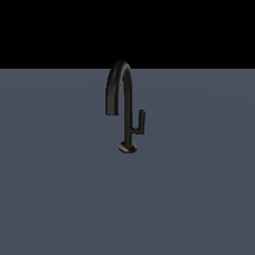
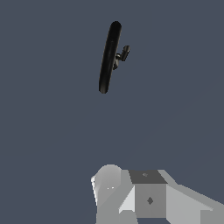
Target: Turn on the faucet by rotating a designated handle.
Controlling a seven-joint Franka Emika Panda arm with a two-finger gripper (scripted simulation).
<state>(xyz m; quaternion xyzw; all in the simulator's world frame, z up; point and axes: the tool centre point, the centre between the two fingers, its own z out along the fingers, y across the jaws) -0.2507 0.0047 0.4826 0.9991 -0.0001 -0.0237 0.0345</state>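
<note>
Faucet: I see the faucet (image 1: 122, 107) standing upright on a flat grey-blue surface (image 1: 55, 189), gooseneck arching toward the exterior view's left, round base at the foot of the stem.
Handle: the handle (image 1: 141, 121) is a short upright bar on the exterior view's right of the stem, tied to it by a small stub low down; in the wrist view it shows end-on as a small nub (image 2: 124, 53) beside the spout.
Gripper: the gripper (image 2: 131, 192) appears only in the wrist view, as pale blocky parts well short of the faucet, touching nothing; I cannot tell whether its fingers are spread or closed.
Step in hand: I judge this is the approach.
Doing it well: I would come in from the handle's open side and push the bar near its upper end, sweeping around the stem.
Edges: the spout rises close beside the bar, so I'd keep off that side.
Open room: bare surface lies all round the base.
</note>
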